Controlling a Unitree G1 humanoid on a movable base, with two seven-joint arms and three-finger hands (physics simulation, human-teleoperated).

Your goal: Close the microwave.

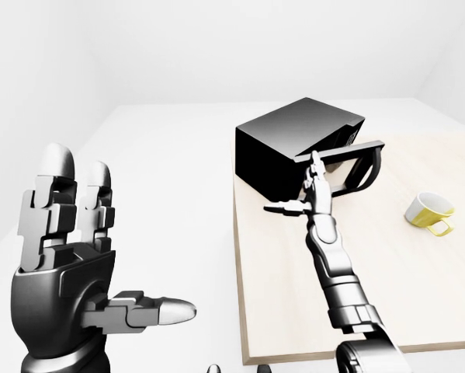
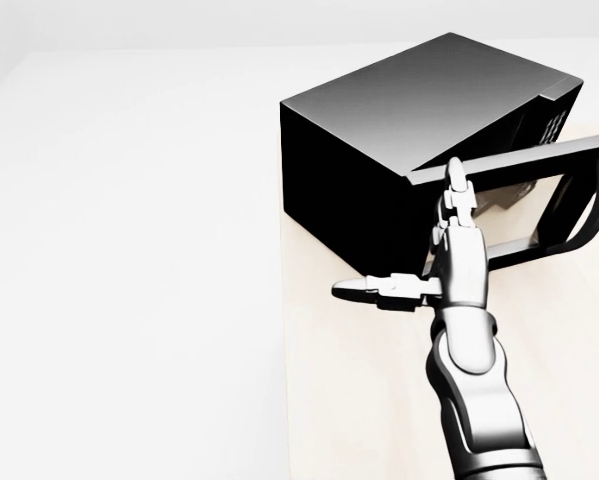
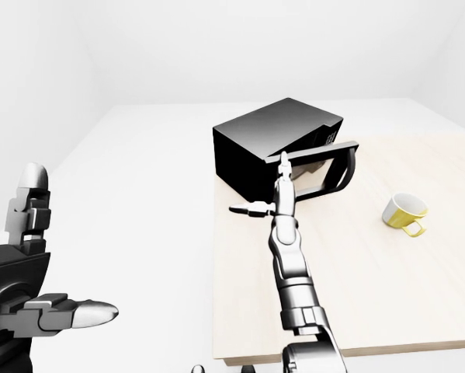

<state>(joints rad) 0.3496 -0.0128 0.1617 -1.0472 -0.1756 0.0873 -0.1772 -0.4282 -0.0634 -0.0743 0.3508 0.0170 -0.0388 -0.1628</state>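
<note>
A black microwave (image 1: 294,140) stands on the far left part of a light wooden table (image 1: 372,295). Its door (image 1: 348,163) hangs open, swung out to the right, with a glass pane and a dark frame. My right hand (image 1: 308,190) is open, fingers stretched up, thumb out to the left, and its fingertips (image 2: 458,180) reach the near edge of the door. My left hand (image 1: 77,256) is open and raised at the lower left of the left-eye view, off the table and holding nothing.
A yellow mug (image 1: 430,213) stands upright on the table, to the right of the microwave. The table's left edge (image 1: 237,295) runs down the middle of the left-eye view; white floor lies to its left.
</note>
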